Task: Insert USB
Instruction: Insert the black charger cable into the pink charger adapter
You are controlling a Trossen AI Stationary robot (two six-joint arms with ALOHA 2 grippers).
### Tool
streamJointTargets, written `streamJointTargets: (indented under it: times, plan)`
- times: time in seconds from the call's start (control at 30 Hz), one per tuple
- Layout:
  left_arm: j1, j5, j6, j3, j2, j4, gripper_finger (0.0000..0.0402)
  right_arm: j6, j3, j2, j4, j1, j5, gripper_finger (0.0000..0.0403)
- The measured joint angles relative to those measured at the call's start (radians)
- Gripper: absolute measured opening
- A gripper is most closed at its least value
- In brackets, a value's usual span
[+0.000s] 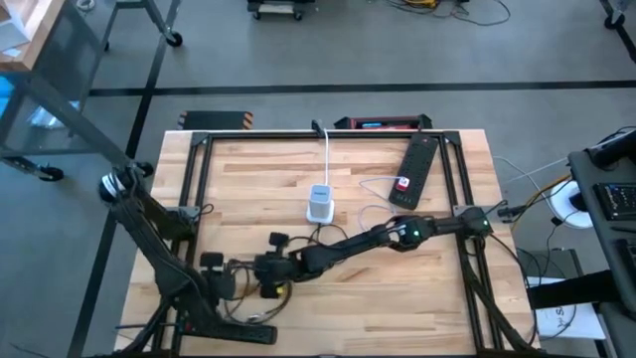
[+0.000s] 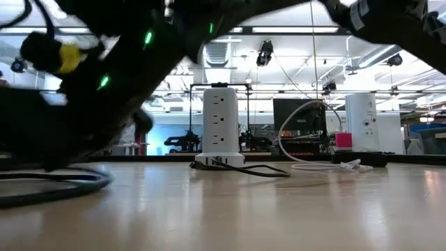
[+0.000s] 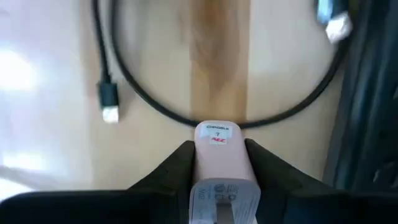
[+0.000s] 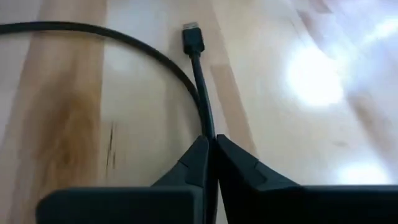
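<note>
My left gripper (image 1: pixel 266 288) hangs near the table's front left, shut on a pale charger block (image 3: pixel 219 163). Right beside it, my right gripper (image 1: pixel 276 262) is shut on a black USB cable (image 4: pixel 200 81). The cable's plug (image 4: pixel 193 37) sticks out beyond the fingertips. Under the left gripper the cable (image 3: pixel 155 99) loops over the wood, with another plug end (image 3: pixel 109 102) lying loose. A white power tower (image 1: pixel 319 204) stands upright at mid-table. My left gripper pinches the charger block by its two opposite sides (image 3: pixel 198 163) between both fingers, coming from above and pointing down. The block's labelled end (image 3: pixel 217 134) juts out past the fingertips, above the table. My right gripper pinches the black cable (image 4: pixel 209 140) between its two fingertips, a short way behind the plug. The fingers slant down toward the table and lie along the cable. The plug points away from them; whether it rests on the wood I cannot tell.
A black power strip (image 1: pixel 415 171) with a red tag lies at the far right. A white cord (image 1: pixel 327 159) runs from the tower to the far edge. A black frame (image 1: pixel 194 179) borders the table. Bare wood lies to the near right.
</note>
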Motion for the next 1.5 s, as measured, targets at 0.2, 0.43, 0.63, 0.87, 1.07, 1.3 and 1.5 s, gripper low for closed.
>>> streamJointTargets:
  times: [0.2,0.43,0.63,0.87,1.07,1.3,1.5]
  plan:
    - [-0.008,-0.181,-0.034,-0.010,-0.116,-0.002,0.0098,-0.059,0.002,-0.072,-0.363,0.041,0.082,0.0003]
    - [-0.007,-0.350,-0.011,-0.078,-0.157,0.079,0.0098,-0.034,-0.010,-0.083,-0.742,0.129,0.253,0.0001]
    - [0.004,-0.448,0.053,-0.213,-0.164,0.300,0.0098,0.026,-0.043,-0.083,-0.766,0.173,0.268,0.0017]
    - [0.003,-0.524,0.076,-0.378,-0.176,0.544,0.0098,0.080,-0.043,-0.116,-0.694,0.172,0.267,0.0076]
    - [0.003,-0.510,0.116,-0.492,-0.177,0.766,0.0098,0.046,-0.118,-0.118,-0.406,0.164,0.264,0.0130]
    - [0.002,-0.480,0.098,-0.531,-0.177,0.808,0.0098,0.143,-0.244,-0.121,-0.090,0.132,0.214,0.0165]
    - [0.002,-0.475,0.105,-0.532,-0.175,0.806,0.0098,0.155,-0.251,-0.137,-0.097,0.128,0.203,0.0162]
